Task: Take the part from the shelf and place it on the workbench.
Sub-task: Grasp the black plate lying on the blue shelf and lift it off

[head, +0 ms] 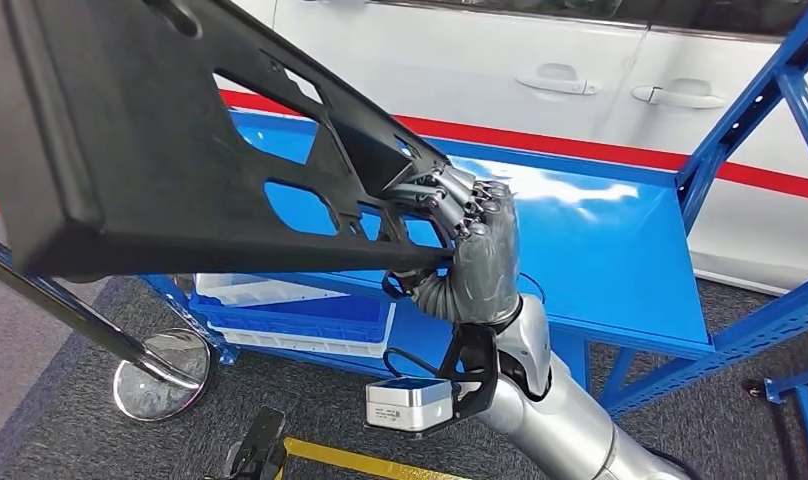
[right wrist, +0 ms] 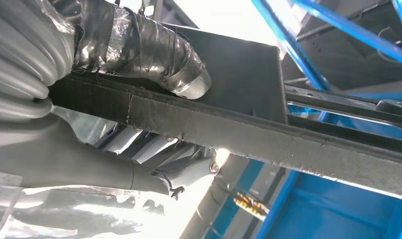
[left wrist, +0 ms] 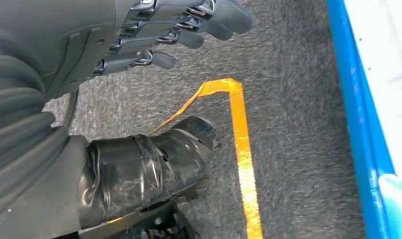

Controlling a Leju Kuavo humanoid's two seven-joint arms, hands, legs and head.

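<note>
Black plastic panel (head: 160, 150) with cut-out openings, raised and tilted, reaching from upper left down toward centre, above the blue shelf (head: 620, 250). Below it, white bin (head: 280, 300) on a lower shelf level and round mirror base (head: 165, 375) on grey carpet. Right robot hand (head: 470, 235) clamped on the panel's lower edge, fingers over the top face, taped thumb (right wrist: 154, 55) pressed against the panel's edge (right wrist: 268, 139). White car doors (head: 540, 70) behind the shelf. Left robot hand (left wrist: 154, 35) hanging over carpet beside yellow floor tape (left wrist: 241, 149), fingers loosely apart, holding nothing.
</note>
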